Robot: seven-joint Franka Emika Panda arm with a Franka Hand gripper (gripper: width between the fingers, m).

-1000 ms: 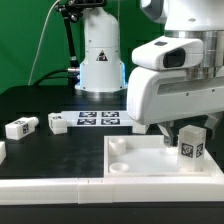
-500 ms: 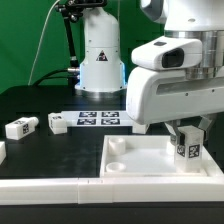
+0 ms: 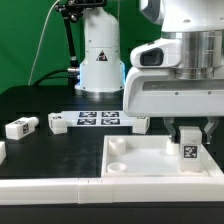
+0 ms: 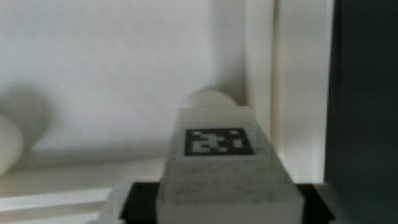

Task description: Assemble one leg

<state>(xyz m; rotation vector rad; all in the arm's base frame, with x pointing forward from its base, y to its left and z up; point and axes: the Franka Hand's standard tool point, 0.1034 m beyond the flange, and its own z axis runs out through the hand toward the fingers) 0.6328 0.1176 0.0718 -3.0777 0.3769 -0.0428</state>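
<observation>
My gripper (image 3: pixel 189 128) is shut on a white leg (image 3: pixel 189 148) with a square marker tag, held upright over the right part of the large white square tray-like piece (image 3: pixel 135 160). In the wrist view the leg (image 4: pixel 217 160) fills the middle between my black fingers (image 4: pixel 143 203), its rounded end pointing at the tray's white surface (image 4: pixel 107 90). Two more white legs lie on the black table at the exterior view's left: one (image 3: pixel 19 127) and a smaller-looking one (image 3: pixel 58 123).
The marker board (image 3: pixel 98 119) lies flat behind the tray. A white robot base (image 3: pixel 98 55) stands at the back. A white strip (image 3: pixel 45 188) runs along the table's front edge. The tray has round corner sockets (image 3: pixel 117 148).
My gripper with the leg has turned in place over the tray.
</observation>
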